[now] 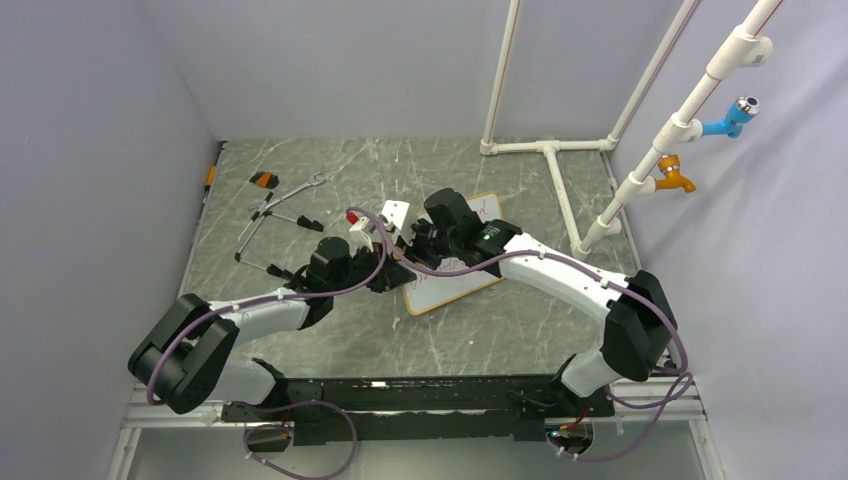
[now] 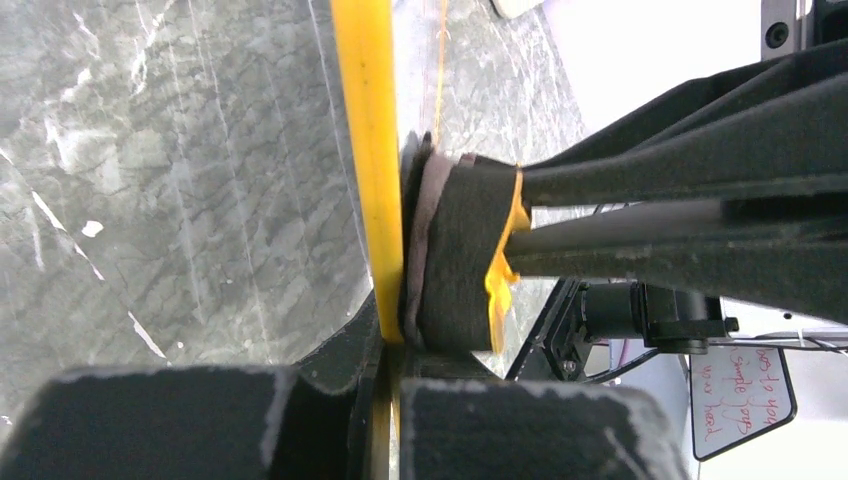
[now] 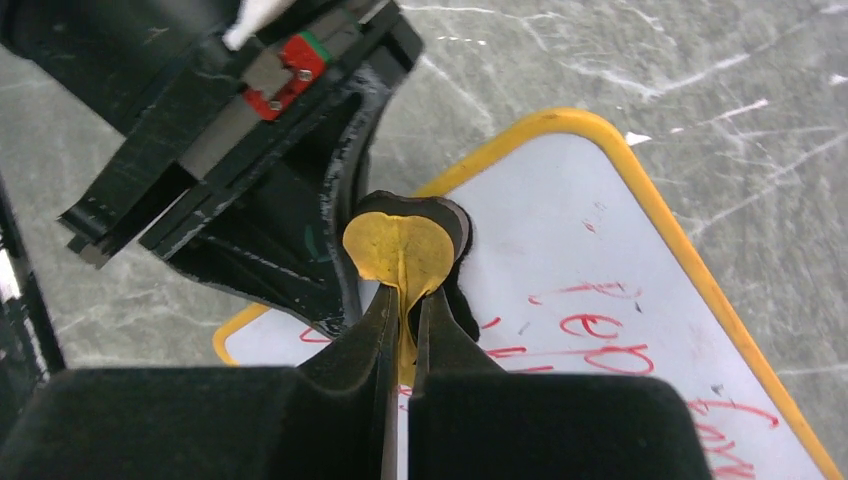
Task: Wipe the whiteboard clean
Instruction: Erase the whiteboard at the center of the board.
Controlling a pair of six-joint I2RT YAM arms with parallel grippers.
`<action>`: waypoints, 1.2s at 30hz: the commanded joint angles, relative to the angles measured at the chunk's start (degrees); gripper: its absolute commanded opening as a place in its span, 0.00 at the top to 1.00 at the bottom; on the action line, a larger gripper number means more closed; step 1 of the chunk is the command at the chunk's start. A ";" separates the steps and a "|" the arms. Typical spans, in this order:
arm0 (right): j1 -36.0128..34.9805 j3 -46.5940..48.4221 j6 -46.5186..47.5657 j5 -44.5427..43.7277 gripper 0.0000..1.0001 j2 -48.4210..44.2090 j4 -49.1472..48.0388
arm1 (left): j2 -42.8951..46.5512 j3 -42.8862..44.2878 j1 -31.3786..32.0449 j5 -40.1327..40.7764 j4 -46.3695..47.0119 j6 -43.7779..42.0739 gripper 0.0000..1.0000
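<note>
**Holding board and eraser: both grippers closed at mid-table**

1. Location of board. The whiteboard (image 3: 600, 250) sits at the middle of the grey marble-patterned table (image 1: 480, 335), between the two arms. In the top view it lies at a slant and both wrists cover much of it. It does not lie flat: the edge in the left gripper is raised.

2. Condition of board. Red handwriting (image 3: 600, 325) is present on the white surface in several lines. The yellow-orange frame (image 2: 368, 150) is intact where visible.

3. Left gripper (image 2: 388, 350). Jaws are narrow and clamped on the framed edge of the board, and the frame runs straight down into the slot between the two fingers.

4. Right gripper (image 3: 403, 305). Jaws are pinched tight on the eraser (image 3: 400, 245), gripping its yellow backing piece. The dark felt pad sits beyond the fingertips.

5. Contact. In the left wrist view the felt face is pressed against the board at the framed edge, just beside the left fingers. In the right wrist view the eraser is over the board's corner region, close to the left gripper's black body, and the nearest red strokes lie just beside it.

6. Other items. A few hand tools (image 1: 285, 205) lie at the far left of the table, well apart from the board. White pipework (image 1: 555, 150) with a blue tap and an orange tap stands at the far right.
</note>
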State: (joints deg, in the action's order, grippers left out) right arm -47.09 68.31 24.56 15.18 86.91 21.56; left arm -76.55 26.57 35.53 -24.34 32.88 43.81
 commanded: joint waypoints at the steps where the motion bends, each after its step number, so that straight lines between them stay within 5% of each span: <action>1: 2.29 -2.11 -4.76 -14.97 1.00 0.34 -7.75 | 1.32 0.60 0.87 -4.29 6.28 -3.32 1.00; 10: 4.44 -2.06 -3.47 -16.80 1.00 0.91 -7.00 | 0.58 -0.09 0.59 -5.52 8.37 -2.55 1.00; 15: 4.05 -1.16 2.91 1.19 1.00 0.55 0.71 | 0.91 0.04 0.44 -5.89 8.05 -2.57 1.00; 18: 3.08 -1.08 4.47 4.91 1.00 0.26 2.03 | 1.06 0.15 0.48 -6.06 7.74 -2.68 1.00; 29: 4.11 -1.30 -4.50 -17.41 1.00 1.53 -9.08 | 0.37 -0.43 0.50 -8.14 10.70 -4.06 1.00; 36: 1.42 0.06 -0.55 -6.53 1.00 2.50 -4.62 | 0.69 -0.25 0.46 -9.72 9.87 -6.41 1.00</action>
State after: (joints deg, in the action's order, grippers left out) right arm -44.16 67.20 21.45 5.56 87.02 17.47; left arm -77.32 25.47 34.30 -25.06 35.77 44.84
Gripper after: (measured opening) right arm 0.040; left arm 0.052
